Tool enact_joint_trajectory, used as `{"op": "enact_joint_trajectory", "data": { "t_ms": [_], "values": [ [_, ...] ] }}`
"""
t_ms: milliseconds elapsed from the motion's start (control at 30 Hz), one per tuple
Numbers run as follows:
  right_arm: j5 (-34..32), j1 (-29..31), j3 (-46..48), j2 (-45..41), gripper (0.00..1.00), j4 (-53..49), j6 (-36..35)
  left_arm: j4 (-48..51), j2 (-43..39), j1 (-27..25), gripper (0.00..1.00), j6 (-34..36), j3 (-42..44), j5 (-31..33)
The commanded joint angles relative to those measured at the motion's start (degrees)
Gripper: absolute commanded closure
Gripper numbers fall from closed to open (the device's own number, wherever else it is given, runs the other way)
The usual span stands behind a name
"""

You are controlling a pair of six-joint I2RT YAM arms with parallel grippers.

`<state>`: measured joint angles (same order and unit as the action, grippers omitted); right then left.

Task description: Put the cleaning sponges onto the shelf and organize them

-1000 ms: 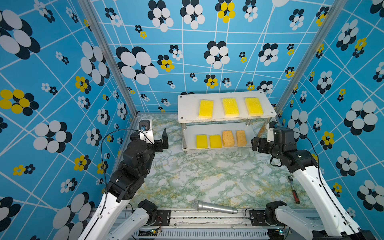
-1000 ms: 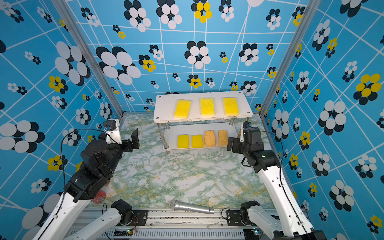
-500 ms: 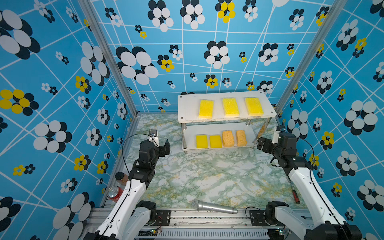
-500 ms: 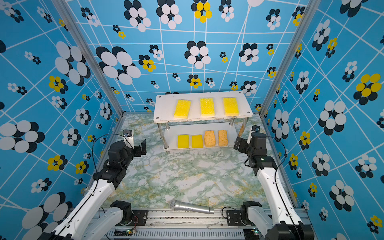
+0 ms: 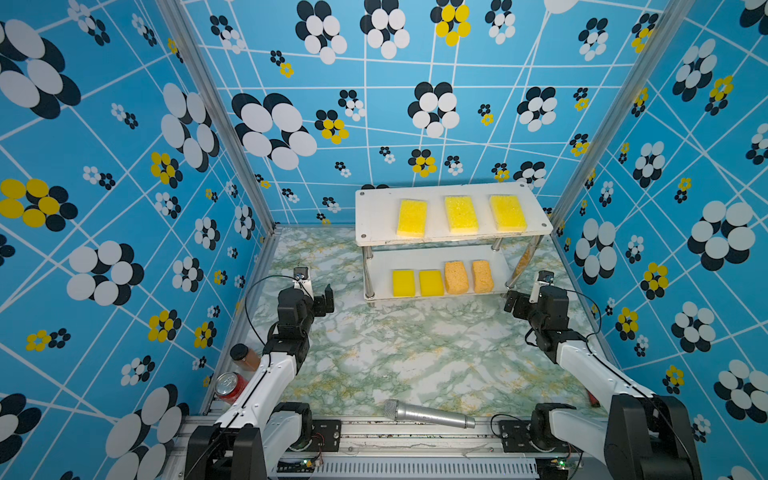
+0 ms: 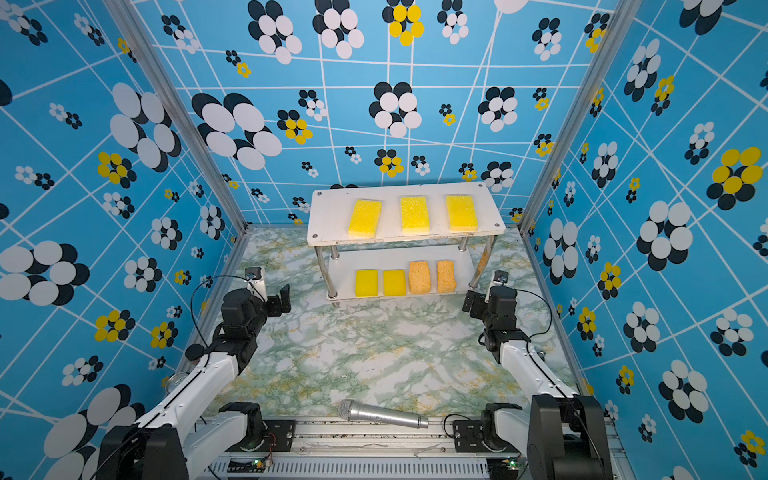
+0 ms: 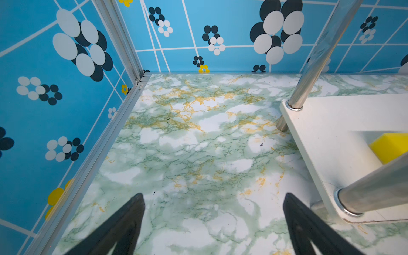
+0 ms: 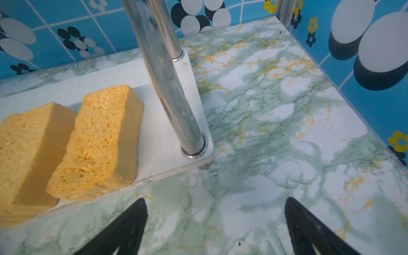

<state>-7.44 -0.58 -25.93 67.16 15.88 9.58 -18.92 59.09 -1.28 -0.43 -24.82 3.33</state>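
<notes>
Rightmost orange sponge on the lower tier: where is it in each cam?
In a top view: rightmost orange sponge, at the right end of the lower-tier row.
In a top view: again at the right end of that row.
Left wrist: not in it; only a yellow sponge corner shows.
Right wrist: the sponge nearest the pole.
Shared landmark: the chrome leg beside it; absent from the left wrist.

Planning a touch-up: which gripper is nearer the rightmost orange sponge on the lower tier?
Right. The right gripper hangs by the right end of the shelf, close to the rightmost orange sponge; the left gripper is off the shelf's left end, beyond both small yellow sponges.
</notes>
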Motion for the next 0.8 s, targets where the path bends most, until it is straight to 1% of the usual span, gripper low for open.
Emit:
{"op": "enact_joint_trajectory", "data": {
  "t_ms": [0, 233, 400, 600, 767],
  "values": [
    [-2.42, -0.39, 2.12, 1.74, 0.01, 12.66, -0.88, -5.96, 1.67, 1.28, 0.01, -0.79, 1.4, -1.29],
    [-3.81, -0.36, 7.0, 7.04, 0.01, 24.84, -1.05, -14.54, 6.37, 2.16, 0.01, -0.81, 4.11, -2.91],
    [-3.63, -0.32, 6.69, 7.76, 0.01, 25.7, -1.65, -19.46, 9.93, 2.42, 0.01, -0.8, 5.86, -3.21],
    [-3.85, -0.33, 4.25, 11.72, 0.01, 27.02, -3.93, -23.28, 13.64, 2.6, 0.01, -1.59, 6.78, -3.06],
    [-4.0, -0.34, 4.84, 17.91, 0.01, 34.27, -4.31, -26.08, 16.27, 2.68, 0.01, -1.42, 6.15, -4.29]
  ]
}}
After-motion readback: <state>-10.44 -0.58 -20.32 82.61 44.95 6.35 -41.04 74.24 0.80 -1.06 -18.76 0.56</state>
